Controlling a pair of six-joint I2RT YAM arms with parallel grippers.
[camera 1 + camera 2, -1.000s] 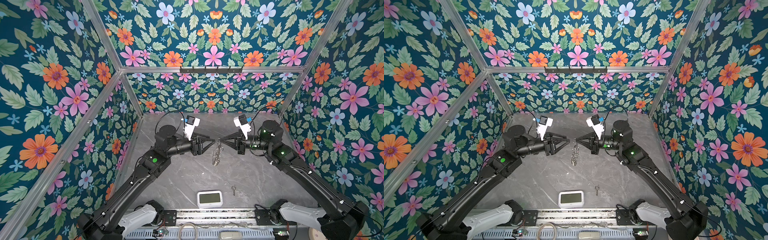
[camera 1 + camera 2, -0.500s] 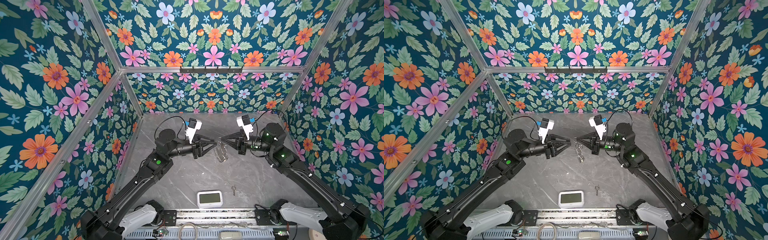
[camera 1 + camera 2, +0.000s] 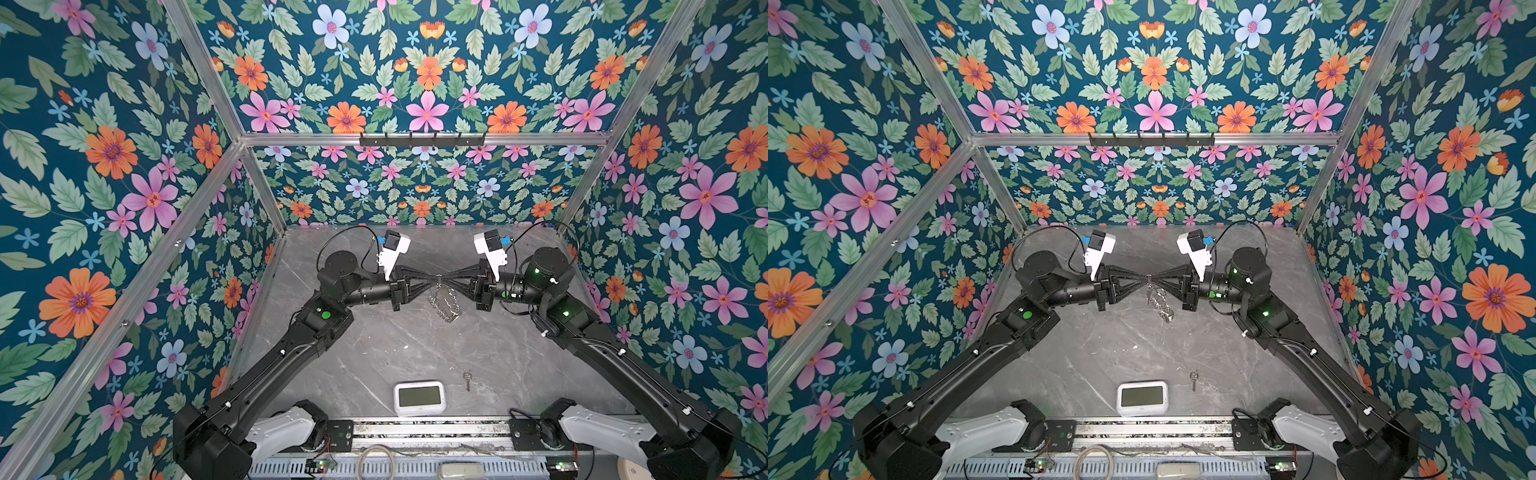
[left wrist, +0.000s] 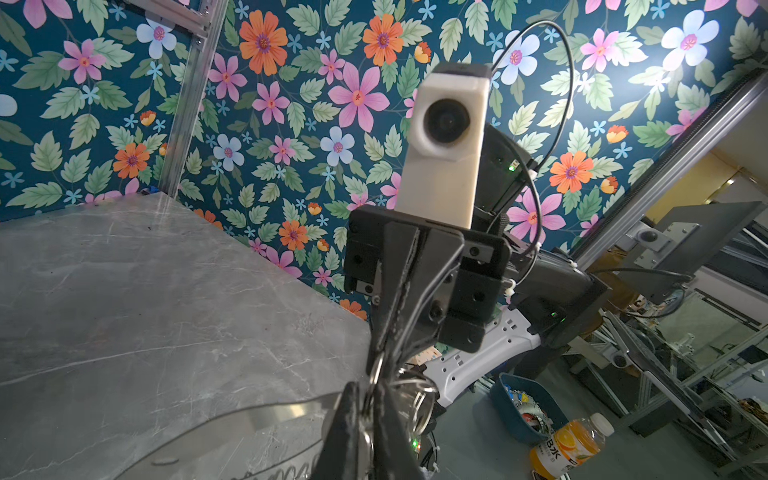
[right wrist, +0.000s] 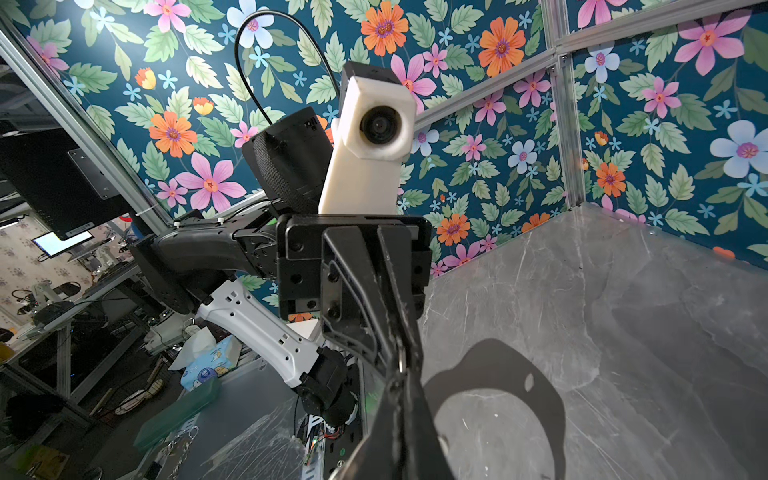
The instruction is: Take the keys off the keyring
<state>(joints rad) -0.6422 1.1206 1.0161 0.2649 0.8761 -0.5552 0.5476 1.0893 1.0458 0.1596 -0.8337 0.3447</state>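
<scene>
Since a second ago the left gripper (image 3: 433, 277), then spread and clear, has been brought in and clamped tip to tip against the right gripper (image 3: 452, 277), which is clenched on the top of the keyring (image 3: 446, 305). A two-handed pull-off is judged set up, though whether a key or a ring is pinched at left cannot be told. Table (image 3: 374, 353): matte grey veined marble. Clock (image 3: 419, 398): smooth white rounded rectangle. The keyring, a flat translucent plate edged with shiny wire rings, is hung mid-air. One slim metal key (image 3: 468, 380) is lying loose near the clock.
</scene>
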